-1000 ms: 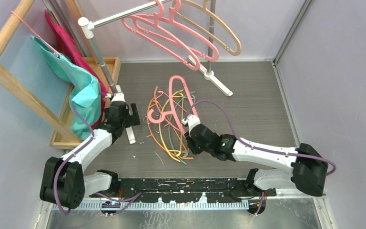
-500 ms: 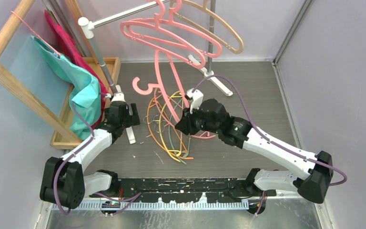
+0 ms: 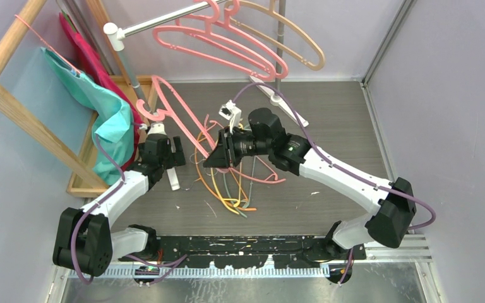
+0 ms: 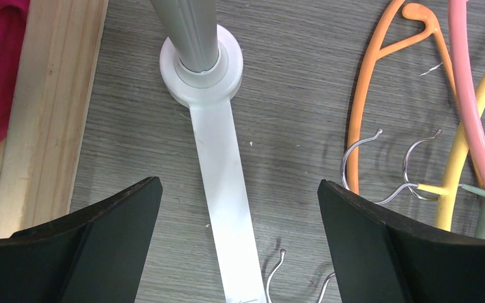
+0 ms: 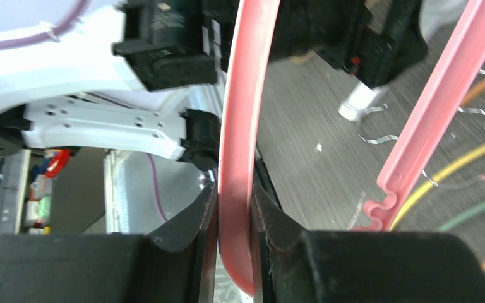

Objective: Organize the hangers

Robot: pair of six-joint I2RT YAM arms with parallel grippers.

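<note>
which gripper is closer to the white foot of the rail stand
Left. The left gripper hangs open directly above the white foot; the right gripper is off to its right, shut on a pink hanger.

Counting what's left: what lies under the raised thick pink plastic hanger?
A tangled pile of thin orange, yellow and grey-green hangers on the grey floor. The thick pink plastic hanger and right gripper cover part of it, so no full count.
</note>
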